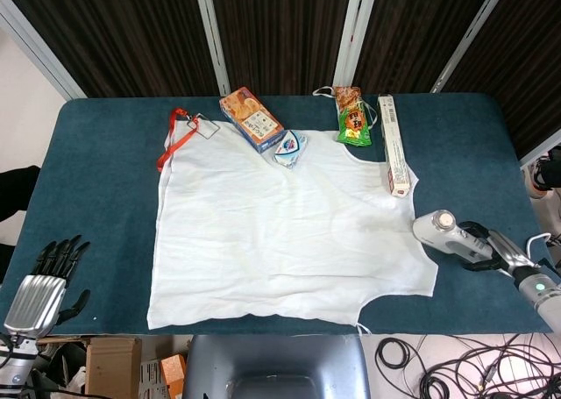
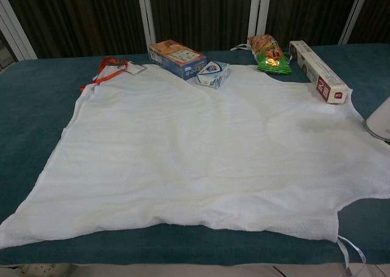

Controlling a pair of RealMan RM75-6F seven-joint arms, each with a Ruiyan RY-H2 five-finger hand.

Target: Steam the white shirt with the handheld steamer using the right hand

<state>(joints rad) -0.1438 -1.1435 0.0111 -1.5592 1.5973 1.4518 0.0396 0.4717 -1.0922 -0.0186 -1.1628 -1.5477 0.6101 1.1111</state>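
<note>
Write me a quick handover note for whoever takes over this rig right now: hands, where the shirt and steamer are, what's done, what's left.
Left hand: holds nothing, fingers apart, at the table's near left corner.
Right hand: at the steamer's handle, fingers around it; a firm grip cannot be confirmed.
Handheld steamer: lying on the blue table, just off the white shirt's right edge.
Shirt: spread flat mid-table; snack boxes and packets sit along its far edge.
Done: right hand has reached the steamer.
Left: secure the grip, lift the steamer, pass it over the shirt.
</note>
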